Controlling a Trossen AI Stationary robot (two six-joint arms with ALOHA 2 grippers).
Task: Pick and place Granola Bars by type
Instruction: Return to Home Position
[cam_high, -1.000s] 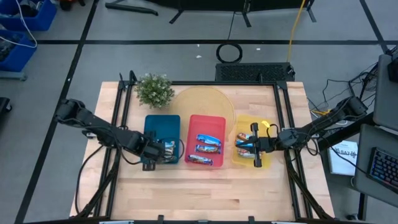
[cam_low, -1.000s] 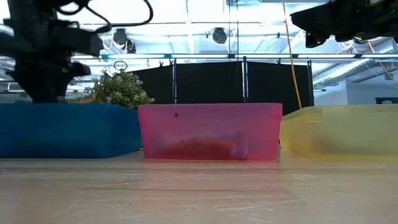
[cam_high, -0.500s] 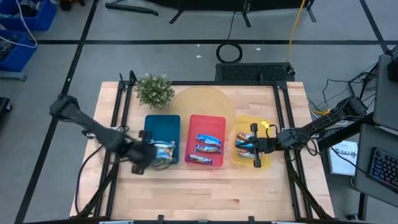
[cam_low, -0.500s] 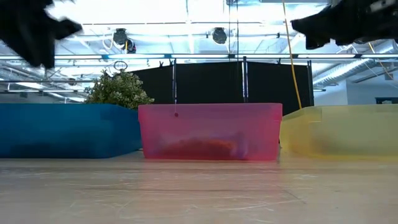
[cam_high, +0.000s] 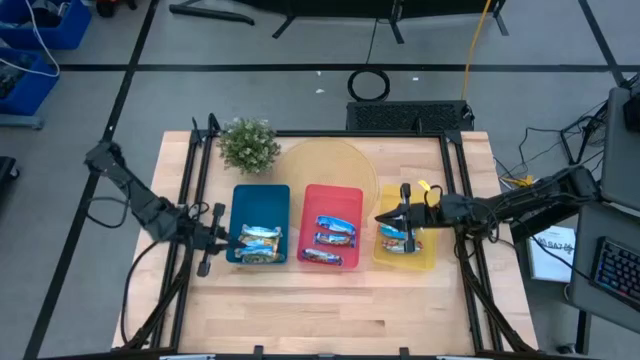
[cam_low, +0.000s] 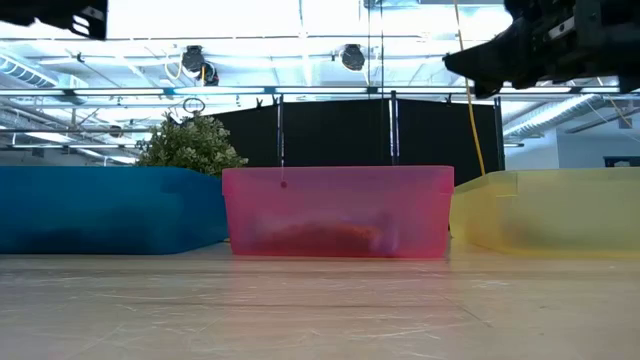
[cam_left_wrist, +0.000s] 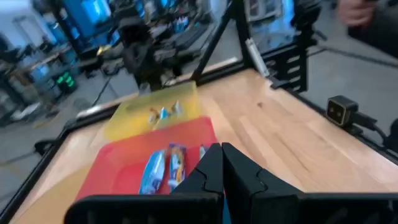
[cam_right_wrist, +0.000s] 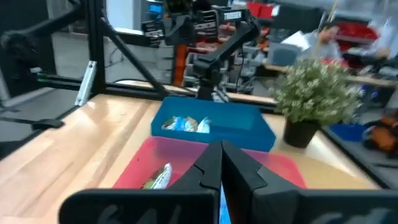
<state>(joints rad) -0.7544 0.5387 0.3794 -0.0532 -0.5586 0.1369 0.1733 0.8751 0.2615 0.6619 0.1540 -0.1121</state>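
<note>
the granola bars (cam_high: 335, 238) lay in three trays on the surface (cam_high: 330, 310): the blue tray (cam_high: 262, 200), the red tray (cam_high: 333, 195) and the yellow tray (cam_high: 425, 262). the left gripper (cam_high: 215, 240) hung just beside the blue tray's outer side, its fingers pressed together. the right gripper (cam_high: 390, 217) hovered over the yellow tray, also pressed together.

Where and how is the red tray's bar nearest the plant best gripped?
Probably at its middle, across the narrow width, from straight above: the bar lies flat, long side across the table, and the red tray walls block side approaches.
</note>
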